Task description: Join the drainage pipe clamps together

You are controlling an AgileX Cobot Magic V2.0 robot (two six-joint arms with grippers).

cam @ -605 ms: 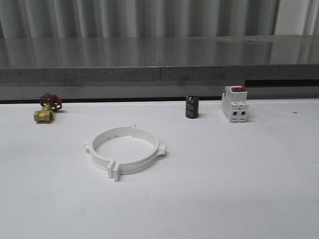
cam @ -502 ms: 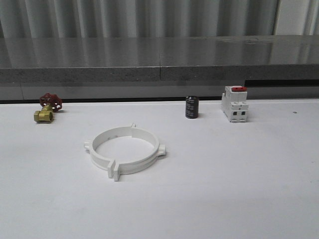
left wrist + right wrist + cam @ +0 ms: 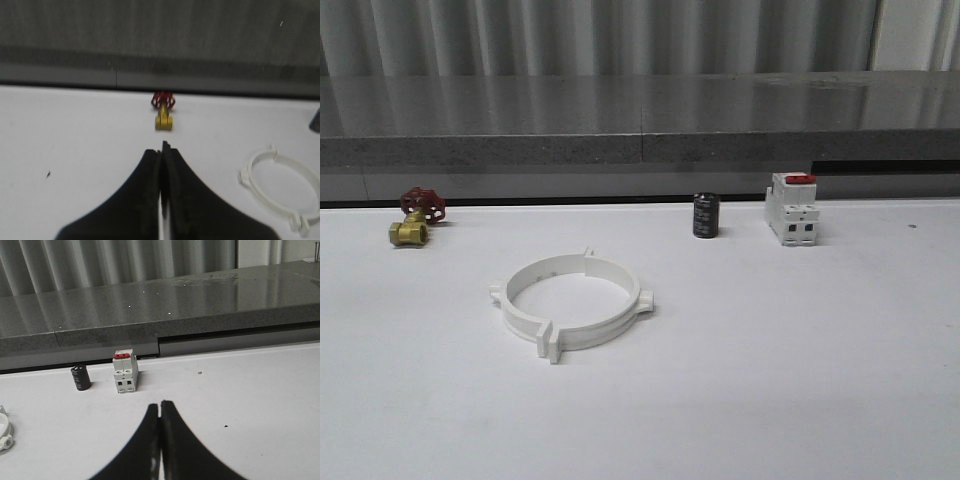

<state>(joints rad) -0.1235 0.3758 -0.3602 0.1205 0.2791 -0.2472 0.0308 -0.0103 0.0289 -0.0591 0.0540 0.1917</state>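
— Grippers? Left gripper point(image 3: 161, 150) and right gripper point(image 3: 160, 407) both clenched, grasping nothing, parked clear of the work.
— Drainage pipe clamps point(image 3: 570, 300)? Already ringed together, centre-left on table point(image 3: 800, 380), likely finished.

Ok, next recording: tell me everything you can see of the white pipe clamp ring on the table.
The white plastic drainage pipe clamps lie flat on the white table as two half-ring bands closed into one wide ring, open in the middle. Flat end tabs meet at the near seam and at the far seam, and a small lug sticks out on each side. It looks matte and smooth. It rests left of centre, touching only the table, apart from every other object; the left wrist view catches it too.
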